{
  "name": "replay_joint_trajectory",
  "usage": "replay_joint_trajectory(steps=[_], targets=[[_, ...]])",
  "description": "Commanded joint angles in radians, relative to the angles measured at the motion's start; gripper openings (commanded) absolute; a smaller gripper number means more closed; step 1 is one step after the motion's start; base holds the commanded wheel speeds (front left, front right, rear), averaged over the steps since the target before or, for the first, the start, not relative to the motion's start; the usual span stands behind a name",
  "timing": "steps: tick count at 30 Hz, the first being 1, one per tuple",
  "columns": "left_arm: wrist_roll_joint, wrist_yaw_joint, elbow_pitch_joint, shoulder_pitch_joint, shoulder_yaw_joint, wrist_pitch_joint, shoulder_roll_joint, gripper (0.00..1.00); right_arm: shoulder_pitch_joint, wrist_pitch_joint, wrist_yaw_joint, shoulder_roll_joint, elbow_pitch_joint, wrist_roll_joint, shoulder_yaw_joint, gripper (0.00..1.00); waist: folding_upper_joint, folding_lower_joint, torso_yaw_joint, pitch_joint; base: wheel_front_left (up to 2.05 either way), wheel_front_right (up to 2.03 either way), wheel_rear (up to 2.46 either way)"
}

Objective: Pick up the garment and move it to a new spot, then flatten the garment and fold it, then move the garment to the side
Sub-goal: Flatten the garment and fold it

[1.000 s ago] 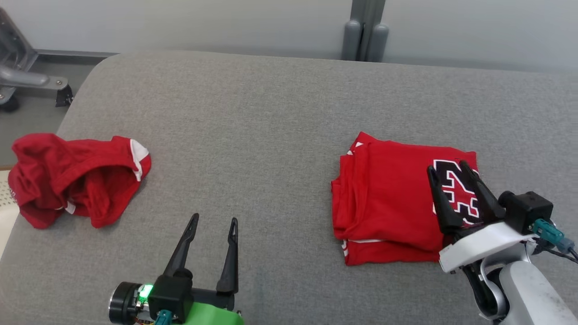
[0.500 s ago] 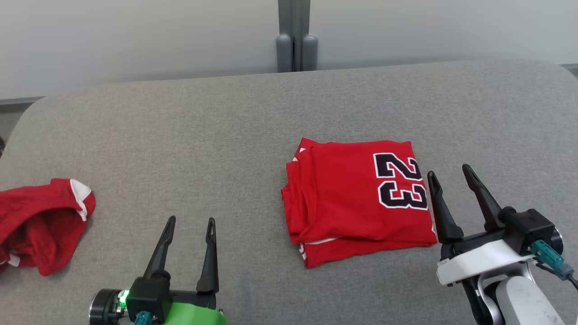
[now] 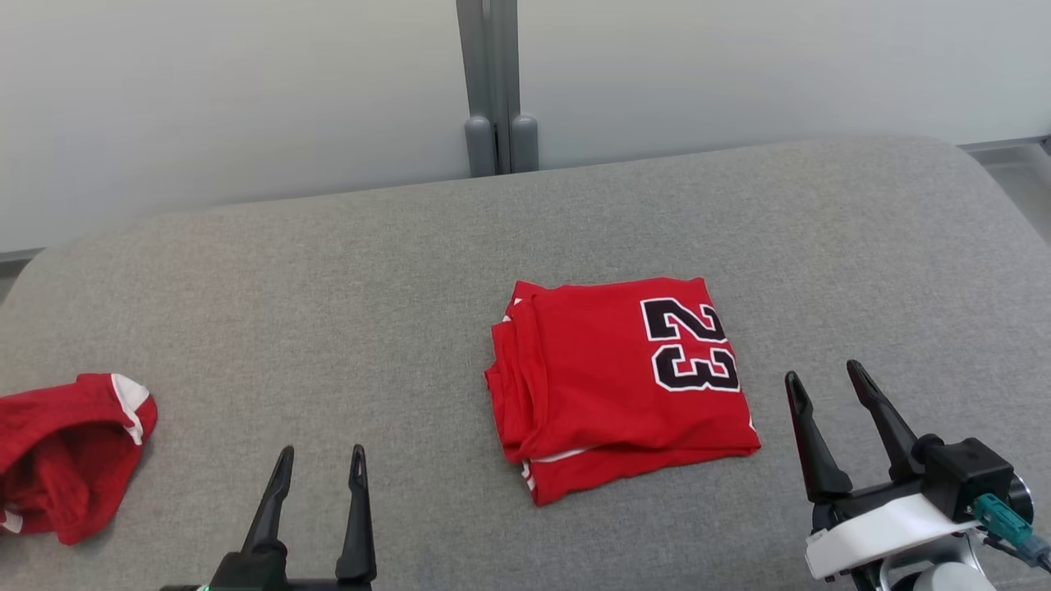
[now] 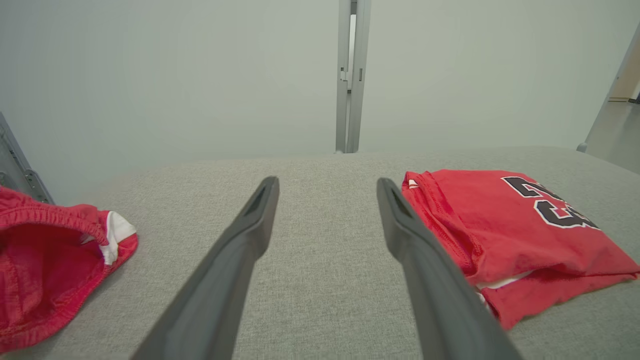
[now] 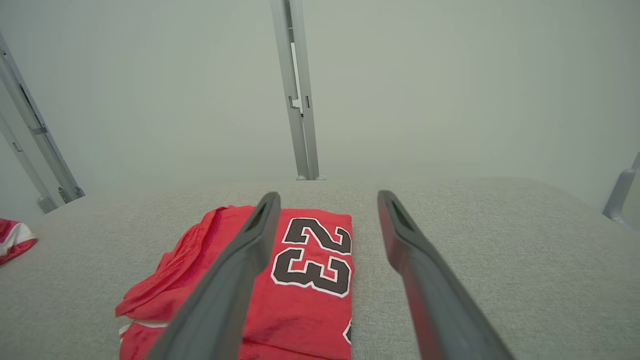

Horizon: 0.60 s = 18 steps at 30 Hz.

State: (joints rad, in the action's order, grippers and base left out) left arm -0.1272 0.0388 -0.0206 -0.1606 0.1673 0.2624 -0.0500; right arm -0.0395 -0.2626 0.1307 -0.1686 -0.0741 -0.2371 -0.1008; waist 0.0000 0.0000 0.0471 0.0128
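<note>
Grey padded surface point(image 3: 328, 271) spans view; pale wall point(image 3: 205, 98) behind. Folded red jersey point(image 3: 591, 386) lies flat on surface, neat rectangle, layered edges on its left side. Crumpled red garment point(image 3: 66, 451) well left of jersey, white trim showing, possibly shorts – frame edge cuts it. Grey post point(image 3: 490, 82) straight beyond jersey, against wall. Right gripper point(image 3: 823, 373) just right of jersey's near corner, fingers spread, empty, clear of cloth. Left gripper point(image 3: 322, 451) left of jersey and nearer, fingers spread, empty. Black 23 point(image 3: 688, 345) on jersey's right half.

Red jersey point(image 3: 608, 386) with black numerals on grey cushion point(image 3: 328, 279).
</note>
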Motion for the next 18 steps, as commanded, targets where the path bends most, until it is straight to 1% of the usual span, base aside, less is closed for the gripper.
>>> replay_joint_trajectory(steps=[1, 9, 18], targets=[[-0.008, 0.004, 0.01, -0.024, -0.004, 0.003, -0.001, 1.0, -0.018, -0.002, 0.0, 0.0, -0.006, -0.001, 0.005, 1.0, 0.0, 0.0, 0.001, 0.024, 0.0, 0.0, 0.0], [-0.015, -0.003, 0.062, -0.102, -0.02, 0.003, -0.001, 1.0, -0.049, -0.002, 0.0, 0.0, -0.012, -0.002, 0.009, 1.0, 0.0, 0.0, -0.008, 0.065, 0.0, 0.0, 0.0], [-0.013, 0.003, 0.073, -0.127, -0.022, 0.003, -0.001, 1.0, -0.06, -0.002, 0.0, 0.003, -0.021, -0.009, -0.001, 1.0, 0.0, 0.0, -0.025, 0.081, 0.0, 0.0, 0.0]])
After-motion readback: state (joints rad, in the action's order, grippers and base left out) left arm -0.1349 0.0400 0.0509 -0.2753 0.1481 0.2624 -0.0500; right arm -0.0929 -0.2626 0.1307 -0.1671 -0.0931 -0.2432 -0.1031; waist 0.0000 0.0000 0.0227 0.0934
